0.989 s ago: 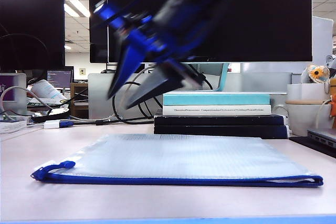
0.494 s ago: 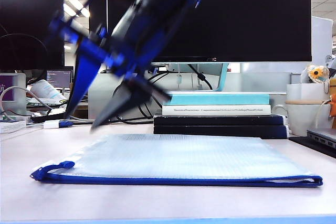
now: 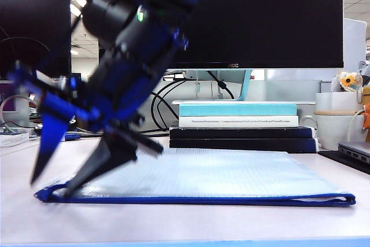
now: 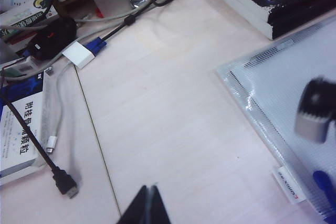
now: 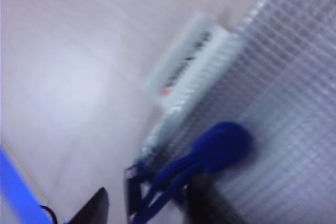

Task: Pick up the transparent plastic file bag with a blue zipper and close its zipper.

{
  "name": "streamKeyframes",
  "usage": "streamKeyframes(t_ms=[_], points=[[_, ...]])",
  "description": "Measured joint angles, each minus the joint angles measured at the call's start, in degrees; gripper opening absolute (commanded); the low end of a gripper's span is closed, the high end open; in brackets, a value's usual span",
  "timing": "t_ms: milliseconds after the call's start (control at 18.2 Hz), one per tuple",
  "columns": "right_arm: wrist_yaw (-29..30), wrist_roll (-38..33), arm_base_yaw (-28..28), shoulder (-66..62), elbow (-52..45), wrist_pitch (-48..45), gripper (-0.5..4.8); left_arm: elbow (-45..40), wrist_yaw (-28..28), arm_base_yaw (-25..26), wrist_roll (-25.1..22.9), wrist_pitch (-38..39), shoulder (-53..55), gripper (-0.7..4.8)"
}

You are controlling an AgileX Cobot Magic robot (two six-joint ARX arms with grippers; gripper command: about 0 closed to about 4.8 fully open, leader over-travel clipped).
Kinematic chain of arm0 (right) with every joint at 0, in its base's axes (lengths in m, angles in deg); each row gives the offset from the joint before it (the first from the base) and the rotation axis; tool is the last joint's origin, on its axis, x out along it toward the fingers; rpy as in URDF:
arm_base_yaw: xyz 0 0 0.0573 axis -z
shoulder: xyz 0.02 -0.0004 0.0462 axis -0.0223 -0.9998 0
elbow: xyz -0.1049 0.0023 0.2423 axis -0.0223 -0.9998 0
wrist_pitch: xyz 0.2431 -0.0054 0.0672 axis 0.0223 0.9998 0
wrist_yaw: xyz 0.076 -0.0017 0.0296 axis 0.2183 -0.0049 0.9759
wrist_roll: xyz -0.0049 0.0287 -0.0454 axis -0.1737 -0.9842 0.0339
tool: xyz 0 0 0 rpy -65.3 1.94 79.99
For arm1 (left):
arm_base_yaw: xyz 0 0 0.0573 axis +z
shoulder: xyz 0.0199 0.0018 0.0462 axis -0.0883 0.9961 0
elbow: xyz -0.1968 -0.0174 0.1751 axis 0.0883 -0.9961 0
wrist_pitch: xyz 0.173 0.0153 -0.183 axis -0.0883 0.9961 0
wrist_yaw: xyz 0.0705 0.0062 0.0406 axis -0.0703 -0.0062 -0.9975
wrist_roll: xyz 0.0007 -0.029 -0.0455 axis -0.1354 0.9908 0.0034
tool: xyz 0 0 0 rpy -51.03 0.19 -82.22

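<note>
The right pincer (image 3: 55, 186) was seen with its jaws spread apart, tips down at the near left corner of the file bag (image 3: 202, 177), one tip just off the corner and the other on or just above the bag's edge; contact couldn't really be confirmed. In the right wrist view the blue pull tab (image 5: 218, 148) was only lying between the two dark fingertips (image 5: 202, 203), so nothing was gripped yet. The left pincer (image 4: 149, 205) was pinched shut on nothing, held over bare desk (image 4: 173, 103) near the bag's pull-tab end.

Handling-wise, the bag was judged to be light, thin and floppy, lying flat on the desk, with slick plastic that would likely slide if pushed sideways. The mesh face offered nothing to pinch, so the looped pull tab and the stiffer blue zipper (image 3: 208, 199) edge were reckoned the sensible places to be grabbed, with the far end pinned so the slider could be pulled against something.

Hard to make out: the right wrist view was heavily blurred, the white label (image 5: 189, 59) couldn't be read, and whether the zipper was open or closed wasn't clear. The left part of the monitor behind was blocked by the arm.
</note>
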Motion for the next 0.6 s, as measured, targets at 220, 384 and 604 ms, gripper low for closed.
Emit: streamKeyframes(t_ms=[220, 384, 604], points=[[-2.64, 0.09, 0.79, -0.5, 0.39, -1.51, 1.51, 0.0, 0.0, 0.0, 0.33, 1.11, 0.0, -0.05], [-8.76, 1.42, 0.94, -0.61, 0.33, -2.97, -0.04, 0.0, 0.28, 0.0, 1.25, 1.29, 0.0, -0.05], [-10.95, 3.37, 1.57, -1.03, 0.26, -6.62, -0.06, 0.0, 1.46, 0.0, 1.42, 1.29, 0.0, -0.05]])
